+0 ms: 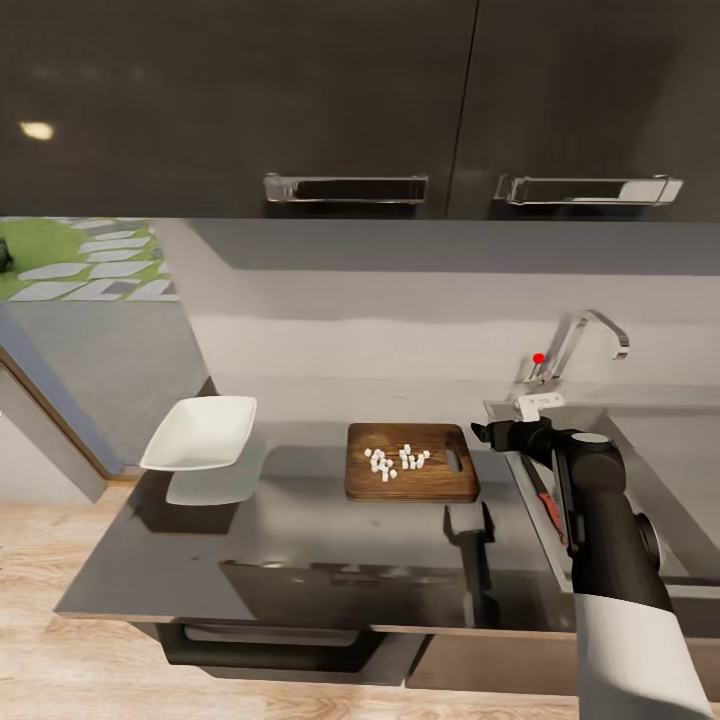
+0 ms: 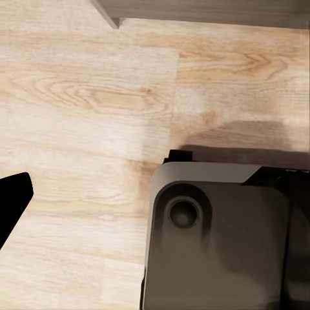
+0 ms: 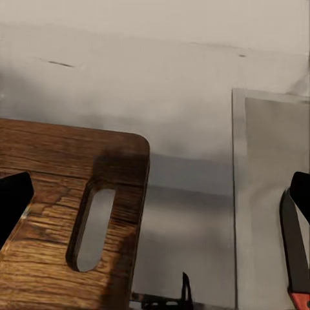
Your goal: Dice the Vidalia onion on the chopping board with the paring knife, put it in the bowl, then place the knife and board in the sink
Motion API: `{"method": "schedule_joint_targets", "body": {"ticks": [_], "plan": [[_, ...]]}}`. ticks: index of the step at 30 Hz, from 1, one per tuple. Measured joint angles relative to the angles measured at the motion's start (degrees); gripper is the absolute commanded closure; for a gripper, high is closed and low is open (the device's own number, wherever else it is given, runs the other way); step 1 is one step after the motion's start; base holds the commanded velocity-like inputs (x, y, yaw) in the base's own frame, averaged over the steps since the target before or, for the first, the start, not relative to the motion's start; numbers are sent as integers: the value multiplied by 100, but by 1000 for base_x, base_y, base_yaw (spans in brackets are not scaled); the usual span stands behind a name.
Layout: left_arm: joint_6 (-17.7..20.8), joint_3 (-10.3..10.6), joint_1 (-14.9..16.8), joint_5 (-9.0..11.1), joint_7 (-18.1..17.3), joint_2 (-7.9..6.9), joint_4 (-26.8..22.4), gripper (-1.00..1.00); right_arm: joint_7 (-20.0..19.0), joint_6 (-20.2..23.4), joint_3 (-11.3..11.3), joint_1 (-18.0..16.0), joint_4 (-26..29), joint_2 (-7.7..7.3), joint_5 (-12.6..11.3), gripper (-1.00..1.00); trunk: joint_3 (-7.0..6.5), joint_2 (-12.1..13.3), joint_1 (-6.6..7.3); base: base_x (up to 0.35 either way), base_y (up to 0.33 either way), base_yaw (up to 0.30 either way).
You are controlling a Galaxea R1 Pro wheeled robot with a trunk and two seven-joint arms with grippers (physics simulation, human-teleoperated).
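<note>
Head view, left to right. White bowl (image 1: 200, 432) sits on the dark tabletop (image 1: 300, 560) near its left end, nothing visible inside it. Well apart from it, toward the middle, the chopping board (image 1: 411, 461) lies flat with its handle slot toward the sink. Diced onion (image 1: 397, 461) rests in a loose cluster of small white cubes on the board's centre; none in the bowl.

Right tool (image 1: 488, 433) hovers just past the board's right edge, over the strip between board and sink (image 1: 640, 450), at the end of the black right arm. In the right wrist view, the board's slotted end (image 3: 64, 213) and the sink rim (image 3: 239, 194) both lie below the tool. Its two dark fingertips (image 3: 13, 200) appear at opposite edges of that view, so the jaws are spread wide with nothing between them; no contact with the board visible.

Paring knife (image 1: 548, 505) lies inside the sink against its near-left wall, red handle toward the robot, dark blade (image 3: 294, 245) pointing away. Faucet (image 1: 580, 345) stands behind the sink.

Left tool: the left wrist view shows wood floor (image 2: 84, 97) and part of the robot's grey base (image 2: 219, 239). One dark fingertip (image 2: 13, 200) at the edge; opening cannot be determined.
</note>
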State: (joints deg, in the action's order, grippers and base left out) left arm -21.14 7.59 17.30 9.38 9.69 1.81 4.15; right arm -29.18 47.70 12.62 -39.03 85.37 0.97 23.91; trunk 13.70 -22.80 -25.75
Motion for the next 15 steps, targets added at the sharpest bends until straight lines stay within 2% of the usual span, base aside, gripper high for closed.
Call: {"method": "schedule_joint_targets", "body": {"ticks": [3,11,13,15], "plan": [[11,0,0,-1,1,4,0,-100,0,9,0,2,0,2,-5,-100,0,0,0,0,173,0],[21,0,0,3,0,6,-1,-100,11,41,27,0,-44,-10,3,-100,0,0,0,0,14,0],[25,0,0,3,0,6,-1,-100,18,123,83,2,-49,-25,11,-100,0,0,0,0,0,0],[27,0,0,3,0,8,-1,-100,32,227,232,0,-51,-16,14,-100,0,0,0,0,0,0]]}}
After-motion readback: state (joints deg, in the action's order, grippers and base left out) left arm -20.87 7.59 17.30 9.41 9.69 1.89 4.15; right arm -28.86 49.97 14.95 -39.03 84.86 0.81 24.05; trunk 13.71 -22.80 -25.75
